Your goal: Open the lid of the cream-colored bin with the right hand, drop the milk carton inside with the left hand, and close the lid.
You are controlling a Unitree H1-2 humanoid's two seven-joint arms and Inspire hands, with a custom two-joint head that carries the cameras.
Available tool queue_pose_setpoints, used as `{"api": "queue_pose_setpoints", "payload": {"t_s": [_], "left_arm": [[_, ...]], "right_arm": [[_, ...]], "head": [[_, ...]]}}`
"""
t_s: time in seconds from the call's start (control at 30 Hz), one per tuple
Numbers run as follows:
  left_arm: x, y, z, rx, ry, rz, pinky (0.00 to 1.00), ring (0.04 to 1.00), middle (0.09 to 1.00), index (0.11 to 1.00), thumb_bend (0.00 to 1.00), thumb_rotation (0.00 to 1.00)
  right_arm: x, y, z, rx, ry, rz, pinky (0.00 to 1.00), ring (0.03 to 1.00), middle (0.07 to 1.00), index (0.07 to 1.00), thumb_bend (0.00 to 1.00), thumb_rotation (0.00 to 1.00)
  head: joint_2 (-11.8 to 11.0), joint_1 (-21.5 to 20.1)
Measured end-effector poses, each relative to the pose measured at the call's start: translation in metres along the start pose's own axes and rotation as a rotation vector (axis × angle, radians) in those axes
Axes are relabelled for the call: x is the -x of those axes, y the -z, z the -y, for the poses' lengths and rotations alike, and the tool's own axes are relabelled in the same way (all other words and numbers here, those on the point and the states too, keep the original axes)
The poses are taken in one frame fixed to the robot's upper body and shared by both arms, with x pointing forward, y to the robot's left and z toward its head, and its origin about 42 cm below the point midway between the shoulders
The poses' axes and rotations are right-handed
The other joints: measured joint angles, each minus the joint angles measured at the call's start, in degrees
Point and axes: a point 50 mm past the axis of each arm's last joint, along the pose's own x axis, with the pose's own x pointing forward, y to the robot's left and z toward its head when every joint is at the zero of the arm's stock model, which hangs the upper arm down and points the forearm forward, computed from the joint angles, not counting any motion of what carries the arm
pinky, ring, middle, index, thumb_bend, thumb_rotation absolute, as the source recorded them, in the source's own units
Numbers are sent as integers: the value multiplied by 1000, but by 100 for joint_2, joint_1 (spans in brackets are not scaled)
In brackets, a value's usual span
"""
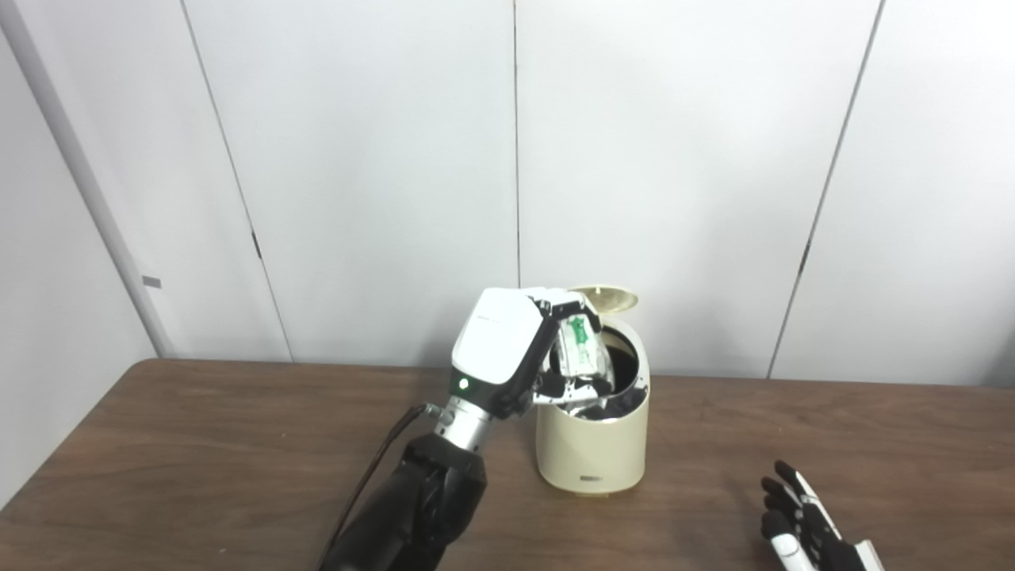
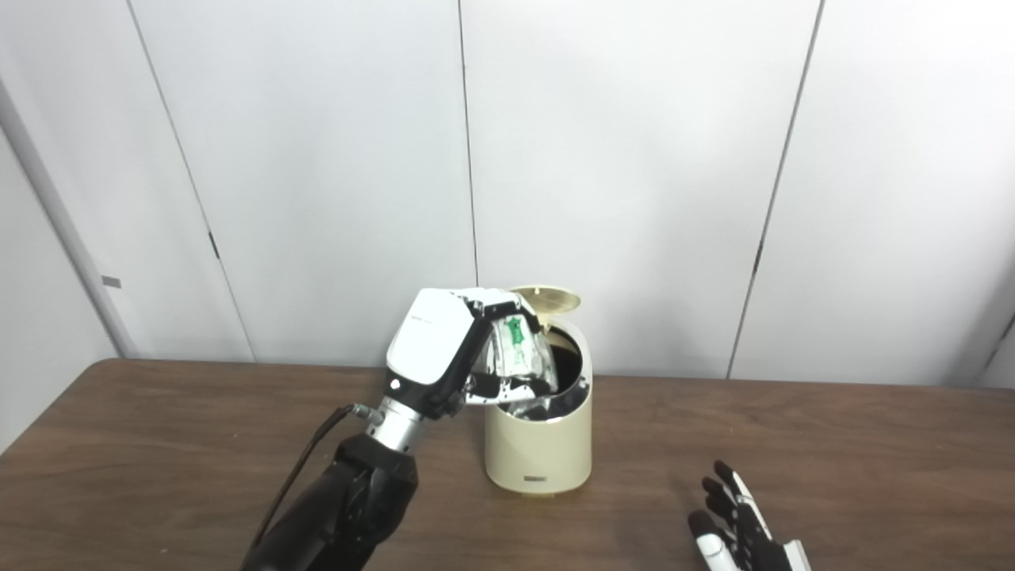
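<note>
The cream-colored bin (image 1: 591, 448) stands on the brown table near its middle, with its round lid (image 1: 607, 299) tipped up open at the back. My left hand (image 1: 519, 353) is over the bin's left rim, shut on the white and green milk carton (image 1: 577, 342), which hangs tilted over the dark opening. My right hand (image 1: 805, 523) rests open on the table at the bottom right, apart from the bin. The same scene shows in the right eye view, with the bin (image 2: 539, 448) and the carton (image 2: 515, 345).
The brown table (image 1: 198, 444) runs the full width, with white wall panels (image 1: 373, 159) close behind it. A black cable (image 1: 373, 472) hangs along my left forearm.
</note>
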Motion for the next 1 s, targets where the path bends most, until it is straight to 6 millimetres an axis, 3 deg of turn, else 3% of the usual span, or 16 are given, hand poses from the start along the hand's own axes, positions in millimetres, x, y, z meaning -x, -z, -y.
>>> {"api": "queue_pose_setpoints", "payload": {"t_s": [0.23, 0.27, 0.37, 0.47, 0.6, 0.63, 0.7, 0.73, 1.0], "left_arm": [[0, -2, -3, -50, 11, 29, 364, 485, 517, 485, 478, 0], [-1, -2, -4, -56, 12, 29, 436, 480, 516, 482, 493, 0], [-2, -3, -6, -64, 9, 26, 486, 477, 517, 480, 503, 0], [-3, -3, -8, -70, 15, 20, 502, 576, 522, 485, 519, 0], [-4, -4, -9, -83, 36, 0, 509, 602, 633, 494, 523, 52], [-5, -5, -10, -84, 43, -1, 509, 604, 638, 522, 604, 42], [-6, -6, -11, -86, 54, -5, 513, 610, 645, 612, 869, 13], [-5, -6, -11, -87, 61, -8, 516, 616, 650, 628, 912, 20], [-4, -7, -13, -102, 107, -47, 547, 655, 691, 684, 997, 78]], "right_arm": [[0, 0, -1, -2, 0, 0, 805, 897, 904, 943, 520, 870], [0, 0, -1, -2, 0, 0, 806, 898, 905, 943, 520, 875], [0, 0, -1, 0, 0, -1, 810, 896, 904, 943, 527, 883], [0, 0, -1, 2, 0, -2, 816, 900, 906, 946, 521, 887], [0, 0, 0, 1, -2, -5, 812, 896, 897, 939, 514, 890], [0, 0, 0, 1, -2, -5, 812, 896, 896, 938, 513, 887], [0, 0, 0, 0, -3, -5, 806, 894, 892, 934, 515, 888], [0, 0, 0, 0, -3, -5, 804, 893, 891, 933, 515, 888], [0, 0, 0, 0, -3, -5, 812, 884, 879, 931, 494, 881]], "head": [[0, 0], [0, 0], [9, 17], [18, 18], [35, 18], [35, 26], [35, 26], [44, 26], [44, 26]]}}
